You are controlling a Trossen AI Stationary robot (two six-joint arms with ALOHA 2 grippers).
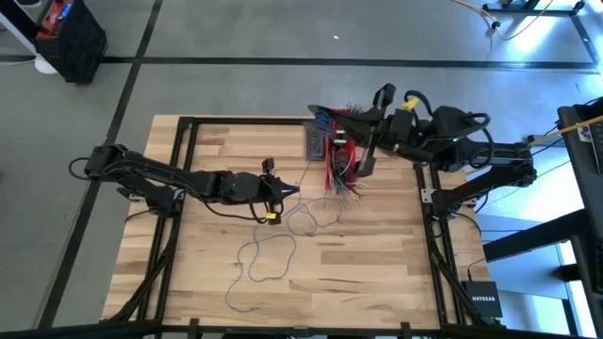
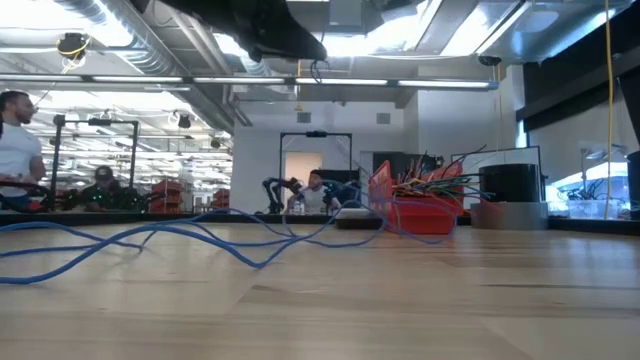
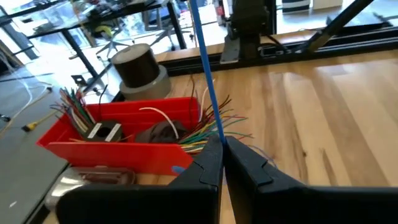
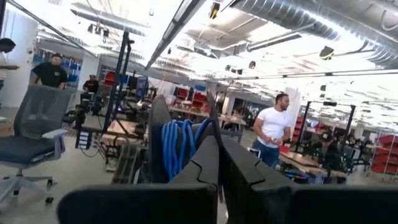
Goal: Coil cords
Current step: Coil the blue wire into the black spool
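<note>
Cords [image 1: 267,256] lie as thin, limp wires on the wooden table [image 1: 377,273], on the near side of the red bin [image 1: 339,162], which serves as landmark here. In the high view the longest strand wanders in loose, uneven loops, its overall run slanting from just under the bin's near end away toward the table's front-left area, ending in a straggling tail. In the low view the same strands show blue [image 2: 200,238], snaking in shallow waves along the tabletop and rising toward the bin [image 2: 420,212].

The left gripper [image 1: 292,191] hovers to the left of the bin, its fingers pressed together on one blue cord [image 3: 205,74], which runs up from the fingertips as a taut, straight, nearly vertical line in the left wrist view. The dark fingers [image 3: 208,165] are matte and wedge-shaped.

The bin is a shallow, glossy red plastic tray; a bunch of short multicoloured wire ends [image 3: 208,127] fans out over its near end. Beside it stands a thick grey tape roll [image 3: 140,71], cylindrical with a dark core.

The right gripper [image 1: 364,170] hangs over the bin's far end, raised off the table, its fingers closed; whether it grips anything I cannot tell. The table is pale butcher-block planking with a dark metal frame.
</note>
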